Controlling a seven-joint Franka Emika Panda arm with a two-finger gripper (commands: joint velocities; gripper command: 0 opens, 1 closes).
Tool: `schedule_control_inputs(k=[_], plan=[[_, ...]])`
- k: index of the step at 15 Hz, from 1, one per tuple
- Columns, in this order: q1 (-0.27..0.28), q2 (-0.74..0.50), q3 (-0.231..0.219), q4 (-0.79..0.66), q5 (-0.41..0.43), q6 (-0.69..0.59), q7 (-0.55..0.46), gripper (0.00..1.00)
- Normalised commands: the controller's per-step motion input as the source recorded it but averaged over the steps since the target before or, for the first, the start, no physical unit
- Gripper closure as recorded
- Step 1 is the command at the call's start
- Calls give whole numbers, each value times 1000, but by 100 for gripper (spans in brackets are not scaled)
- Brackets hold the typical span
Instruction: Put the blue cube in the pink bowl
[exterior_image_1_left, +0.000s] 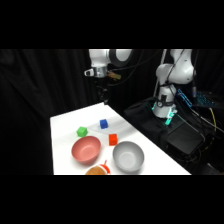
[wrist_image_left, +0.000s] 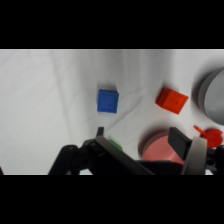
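You had the gripper (exterior_image_1_left: 103, 95) high above the far end of the table (exterior_image_1_left: 62, 125), well clear of everything on it. In the wrist view its two fingers (wrist_image_left: 179, 142) stood apart with nothing between them, so it was open and empty.

The blue cube (exterior_image_1_left: 104, 123) sat alone on the white surface, apart from the green block (exterior_image_1_left: 82, 131) and the red cube (exterior_image_1_left: 113, 139). The pink bowl (exterior_image_1_left: 85, 149) lay nearer the camera, beside the grey bowl (exterior_image_1_left: 128, 156), with an orange object (exterior_image_1_left: 97, 169) at the front edge.

The step in hand looked like the approach, with the cube not yet grasped. To do it well, you would centre the fingers over the blue cube first, since the wrist view showed it ahead of the gripper and not between the fingers. Turn the wrist so the fingers close on two flat faces, not corners, then come straight down. Keep off the red cube, the nearest neighbour.

No brand, label or writing could be read anywhere.
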Motion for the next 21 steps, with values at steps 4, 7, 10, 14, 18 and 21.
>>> schedule_control_inputs(k=[4, 7, 10, 14, 18, 21], plan=[[-61, 152, -12, -97, 139, 367, -158, 0], [-65, 205, 7, -33, 106, 322, -97, 0], [-60, 229, 37, -1, 96, 327, -46, 0], [-88, 272, 72, 27, 112, 362, -45, 0], [-132, 246, 126, 39, 160, 305, -60, 0], [-157, 203, 173, 50, 187, 267, -66, 0]])
